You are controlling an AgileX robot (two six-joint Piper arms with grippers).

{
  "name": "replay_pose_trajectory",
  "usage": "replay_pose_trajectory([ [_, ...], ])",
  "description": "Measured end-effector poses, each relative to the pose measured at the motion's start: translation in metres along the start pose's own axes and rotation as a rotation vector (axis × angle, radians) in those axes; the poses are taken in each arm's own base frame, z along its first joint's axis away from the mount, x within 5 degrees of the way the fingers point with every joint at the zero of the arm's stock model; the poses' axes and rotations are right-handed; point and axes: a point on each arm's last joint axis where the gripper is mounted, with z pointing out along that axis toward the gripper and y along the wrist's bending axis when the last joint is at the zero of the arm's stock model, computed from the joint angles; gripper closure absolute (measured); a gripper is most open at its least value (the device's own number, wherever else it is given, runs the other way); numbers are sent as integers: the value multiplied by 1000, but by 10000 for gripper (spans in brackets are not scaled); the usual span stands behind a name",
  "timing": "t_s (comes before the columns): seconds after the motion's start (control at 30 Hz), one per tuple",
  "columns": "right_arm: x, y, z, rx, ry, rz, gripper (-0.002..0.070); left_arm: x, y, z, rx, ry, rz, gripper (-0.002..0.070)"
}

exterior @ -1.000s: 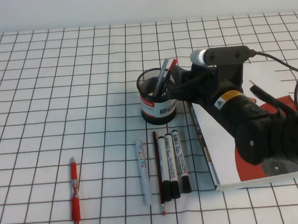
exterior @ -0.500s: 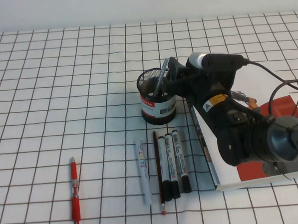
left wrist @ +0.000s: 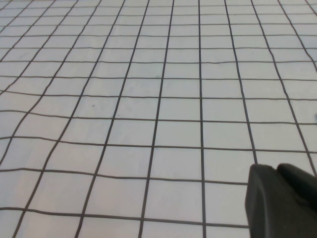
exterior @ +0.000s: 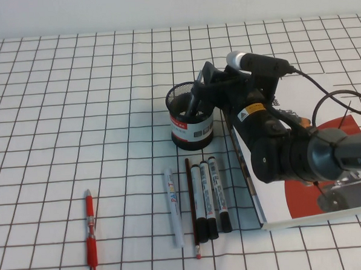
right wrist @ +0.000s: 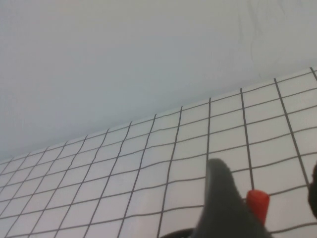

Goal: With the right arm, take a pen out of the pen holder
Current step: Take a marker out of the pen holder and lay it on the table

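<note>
R hand (exterior: pixel 203 83) at pen holder (exterior: pixel 191 127) rim, apart astride red pen (right wrist: pixel 257 202); L hand (left wrist: pixel 282 204) above counter (left wrist: pixel 148 99), state can't tell.

The tabletop (exterior: pixel 76 116) is covered in white with a black grid. A black mesh pen holder (exterior: pixel 191 131) stands upright near the middle. In front of it, a white marker (exterior: pixel 173 207), a thin dark pencil (exterior: pixel 192 213) and three black-capped markers (exterior: pixel 209 200) lie side by side. A red pen (exterior: pixel 90 230) lies well apart toward the left front. A white-and-red book (exterior: pixel 272 206) lies flat on the right, just beside the markers.
</note>
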Motion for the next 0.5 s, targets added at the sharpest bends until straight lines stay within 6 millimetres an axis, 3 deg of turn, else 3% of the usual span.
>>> replay_pose_trajectory([
  [0.2,4,-1,3,7,24,2,344,0,0,0,0,0,0,678],
  [0.5,13,-7,5,37,36,17,411,0,0,0,0,0,0,678],
])
